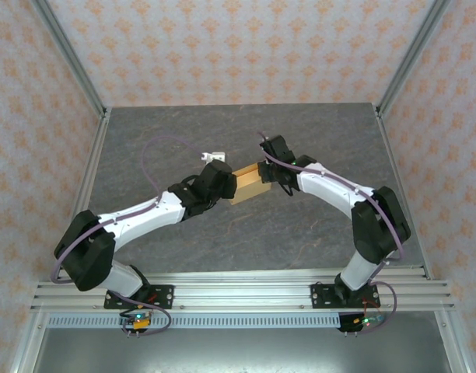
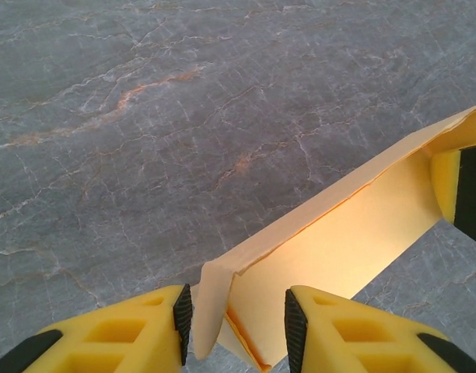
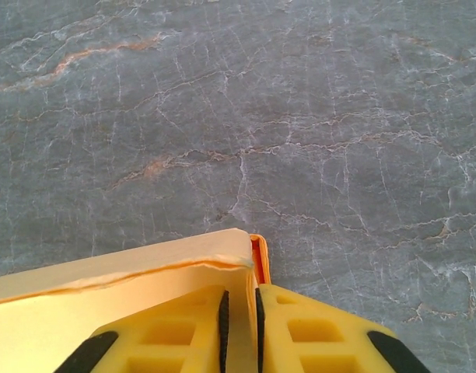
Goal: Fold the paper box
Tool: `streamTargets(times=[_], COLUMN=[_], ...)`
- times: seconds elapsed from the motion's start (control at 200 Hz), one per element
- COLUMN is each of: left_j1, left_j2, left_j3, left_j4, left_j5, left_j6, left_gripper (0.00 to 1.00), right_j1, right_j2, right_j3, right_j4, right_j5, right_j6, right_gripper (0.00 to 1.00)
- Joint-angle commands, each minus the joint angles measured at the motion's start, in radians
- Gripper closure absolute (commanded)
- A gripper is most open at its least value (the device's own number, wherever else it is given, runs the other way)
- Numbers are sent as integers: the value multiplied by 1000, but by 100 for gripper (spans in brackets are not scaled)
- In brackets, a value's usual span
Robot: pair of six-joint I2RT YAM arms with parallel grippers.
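On table (image 1: 316,148): right hand (image 3: 239,301) pinches paper box (image 1: 248,186) wall; left hand (image 2: 236,315) straddles opposite end, ajar.

Matt paper box (image 2: 355,241), veined stone-look table (image 2: 145,116)

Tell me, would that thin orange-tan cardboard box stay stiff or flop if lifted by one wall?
Probably floppy: the orange-tan thin cardboard box is single-sheet, and its end flap leans loose. Likely light, being hollow and thin-walled. Where the right end effector pinches one wall, a hard squeeze could crease it.
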Motion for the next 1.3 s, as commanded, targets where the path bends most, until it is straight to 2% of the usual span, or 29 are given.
streamTargets(times=[0.0, 0.21, 0.435, 0.581, 0.741, 1.076, 1.166, 1.296], left_j1=[-7, -6, -7, 3, 42, 57, 57, 57], left_j2=[8, -1, 36, 58, 89, 174, 184, 196], left_j3=[35, 32, 69, 122, 145, 185, 200, 217], left_j4=[-58, -98, -85, -100, -91, -88, -93, -99], left_j5=[-54, -108, -119, -146, -127, -67, -69, -66], left_j6=[-33, -59, -31, 25, 17, 21, 22, 26], left_gripper=[61, 59, 61, 56, 55, 66, 76, 77], right_j1=[9, 9, 9, 9, 9, 10, 9, 10], right_j2=[-29, -37, -53, -56, -54, -50, -52, -53], right_j3=[-27, -30, -24, -28, -35, -29, -28, -29], right_j4=[2, -17, -38, -44, -45, -51, -55, -56], right_j5=[79, 89, 91, 94, 98, 101, 101, 101], right_j6=[57, 40, 33, 39, 45, 48, 48, 49], right_gripper=[82, 81, 81, 81, 81, 81, 82, 82])
